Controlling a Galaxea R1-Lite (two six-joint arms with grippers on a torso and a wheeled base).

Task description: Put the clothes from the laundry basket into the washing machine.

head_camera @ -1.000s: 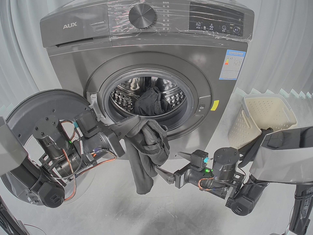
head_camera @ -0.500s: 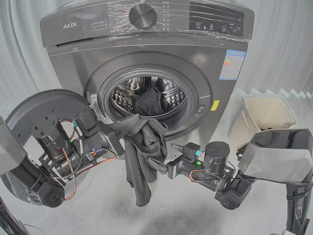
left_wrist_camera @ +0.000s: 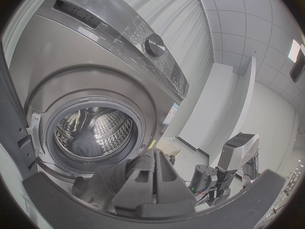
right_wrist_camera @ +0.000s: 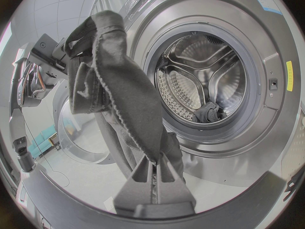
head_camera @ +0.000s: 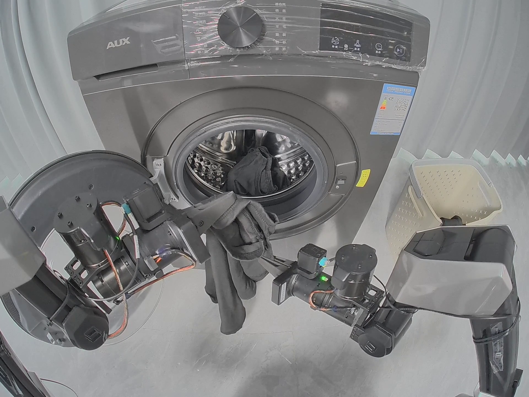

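The left gripper (left_wrist_camera: 154, 170) clamps a dark grey garment (head_camera: 242, 232) before the open washing machine (head_camera: 330, 117). The right gripper (right_wrist_camera: 154, 166), arm low, pinches tight the garment's hanging fold.

I see the washer (head_camera: 248, 100) in smooth, satin grey metal, with glossy, crinkled film (head_camera: 275, 28) over its panel at twelve o'clock. The drum (head_camera: 212, 166) is bright, perforated steel. The garment (head_camera: 237, 232) is dark matt cloth, fuzzy, with a frayed hem. At four o'clock the basket (head_camera: 441, 188) is cream matt plastic. The floor (head_camera: 182, 354) looks smooth and faintly glossy.
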